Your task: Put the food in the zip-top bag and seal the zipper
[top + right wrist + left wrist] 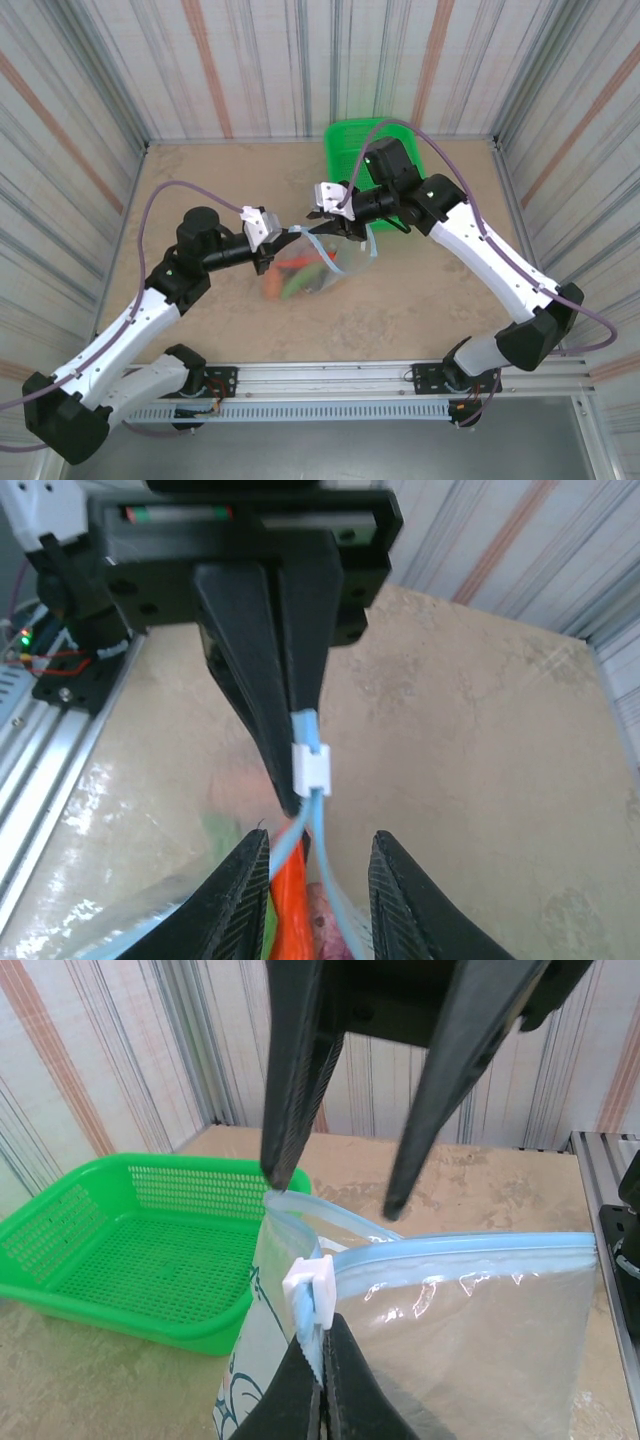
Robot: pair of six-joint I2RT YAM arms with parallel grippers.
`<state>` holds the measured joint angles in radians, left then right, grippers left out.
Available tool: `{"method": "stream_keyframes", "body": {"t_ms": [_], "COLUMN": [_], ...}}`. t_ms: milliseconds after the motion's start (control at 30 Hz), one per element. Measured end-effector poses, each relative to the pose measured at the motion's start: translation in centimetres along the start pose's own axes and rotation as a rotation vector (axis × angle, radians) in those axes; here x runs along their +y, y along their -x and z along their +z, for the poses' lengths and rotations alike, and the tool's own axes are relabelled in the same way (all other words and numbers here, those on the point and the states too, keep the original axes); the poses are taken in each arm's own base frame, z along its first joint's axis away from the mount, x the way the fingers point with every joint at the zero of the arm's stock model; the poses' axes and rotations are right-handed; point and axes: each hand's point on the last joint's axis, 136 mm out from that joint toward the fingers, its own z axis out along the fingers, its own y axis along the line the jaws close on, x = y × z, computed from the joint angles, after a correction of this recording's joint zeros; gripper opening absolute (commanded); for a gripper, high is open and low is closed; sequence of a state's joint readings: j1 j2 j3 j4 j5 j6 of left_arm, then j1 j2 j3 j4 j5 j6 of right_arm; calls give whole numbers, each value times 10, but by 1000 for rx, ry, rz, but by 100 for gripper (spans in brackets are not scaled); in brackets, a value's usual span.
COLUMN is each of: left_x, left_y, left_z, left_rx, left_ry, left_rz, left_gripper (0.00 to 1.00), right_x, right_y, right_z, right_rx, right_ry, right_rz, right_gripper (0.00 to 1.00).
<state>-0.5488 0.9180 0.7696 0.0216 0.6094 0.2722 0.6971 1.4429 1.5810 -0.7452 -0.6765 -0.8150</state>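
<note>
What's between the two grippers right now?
The zipper with its white slider: left gripper shut on it, right gripper open around it, in the right wrist view.

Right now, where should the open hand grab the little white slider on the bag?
Probably pinch the white slider across its flat faces, coming from opposite the left hand, which clamps the zipper beside it; the strip stands on edge there.

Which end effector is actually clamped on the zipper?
The left end effector: it is shut on the zipper at the white slider. The right end effector is open, straddling the zipper without gripping it.
</note>
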Motion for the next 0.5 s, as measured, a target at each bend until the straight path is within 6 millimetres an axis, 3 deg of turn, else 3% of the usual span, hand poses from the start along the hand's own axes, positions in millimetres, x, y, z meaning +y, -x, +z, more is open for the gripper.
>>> {"method": "stream_keyframes", "body": {"t_ms": [200,367,500], "left_x": [1,0,-1], "left_y": [2,-1,-1], "left_z": [0,1,-1], "left_rx": [-13,-11,-17], "left_ry": [4,3,4], "left_rz": [9,8,15], "left_gripper": [0,0,0], "right_x": [8,4,0], "right_y": [16,18,12], "right_z": [3,12,21], "right_rx": [-29,-38,-28], "right_ry": [19,19,28], "right_rz": [13,26,51], "right_gripper": [43,45,40]}}
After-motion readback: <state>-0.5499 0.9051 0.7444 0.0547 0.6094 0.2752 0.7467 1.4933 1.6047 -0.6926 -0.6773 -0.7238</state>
